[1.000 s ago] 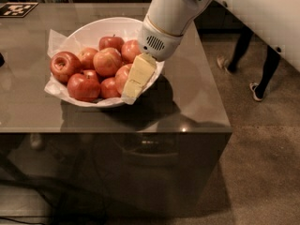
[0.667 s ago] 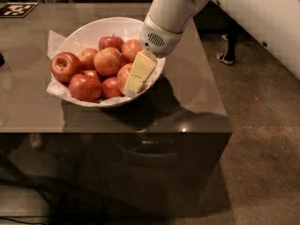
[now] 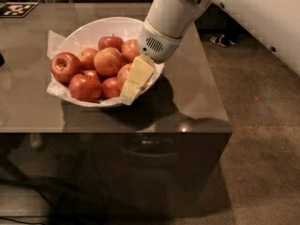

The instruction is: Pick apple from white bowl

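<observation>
The white bowl (image 3: pixel 89 29), lined with crinkled white paper, stands on the grey table and holds several red apples. A large apple (image 3: pixel 108 61) with a paler blush lies in the middle of the pile. My gripper (image 3: pixel 135 78), pale yellow at its end under a white wrist, reaches down into the right side of the bowl. It lies against an apple (image 3: pixel 123 73) at the rim and hides part of it. I cannot tell whether it holds anything.
The table's (image 3: pixel 197 102) front and right edges are close to the bowl. A dark apple (image 3: pixel 65 66) sits at the bowl's left. A black-and-white marker tag (image 3: pixel 18 8) lies at the far left corner. A person's foot (image 3: pixel 219 40) stands beyond the table.
The gripper stays at the bowl's right side, with its end a little lower. The person behind the table has stepped away. The apples have not moved.
</observation>
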Controlling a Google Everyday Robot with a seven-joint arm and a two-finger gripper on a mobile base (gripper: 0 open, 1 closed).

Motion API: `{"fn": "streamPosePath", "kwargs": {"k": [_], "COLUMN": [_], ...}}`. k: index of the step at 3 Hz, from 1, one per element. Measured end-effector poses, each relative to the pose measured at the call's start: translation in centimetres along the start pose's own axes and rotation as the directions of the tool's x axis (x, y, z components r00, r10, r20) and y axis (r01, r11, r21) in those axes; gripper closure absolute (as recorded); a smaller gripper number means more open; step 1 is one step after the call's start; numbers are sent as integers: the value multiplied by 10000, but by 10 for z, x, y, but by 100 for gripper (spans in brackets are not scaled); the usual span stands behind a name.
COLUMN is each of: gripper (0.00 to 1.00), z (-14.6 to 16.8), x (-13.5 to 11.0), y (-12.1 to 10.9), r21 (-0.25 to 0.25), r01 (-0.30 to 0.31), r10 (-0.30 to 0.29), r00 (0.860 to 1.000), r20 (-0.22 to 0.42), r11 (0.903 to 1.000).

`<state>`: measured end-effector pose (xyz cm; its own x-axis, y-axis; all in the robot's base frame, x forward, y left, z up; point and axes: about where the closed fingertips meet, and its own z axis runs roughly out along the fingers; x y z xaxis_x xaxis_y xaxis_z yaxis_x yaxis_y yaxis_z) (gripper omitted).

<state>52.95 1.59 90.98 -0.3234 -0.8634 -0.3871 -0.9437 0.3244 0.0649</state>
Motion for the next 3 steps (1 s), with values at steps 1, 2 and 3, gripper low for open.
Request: {"fn": "streamPosePath", "kwargs": {"k": [1, 2, 3], "gripper": [0, 19, 42], "z": [1, 1, 1], "x": [0, 0, 0], "y": [3, 3, 3], "r21": [-63, -63, -63], "r01": [-3, -3, -2], "r10": [3, 3, 3], "r00": [10000, 10000, 10000], "r20": [16, 16, 16], "r11": [10000, 10000, 10000]}}
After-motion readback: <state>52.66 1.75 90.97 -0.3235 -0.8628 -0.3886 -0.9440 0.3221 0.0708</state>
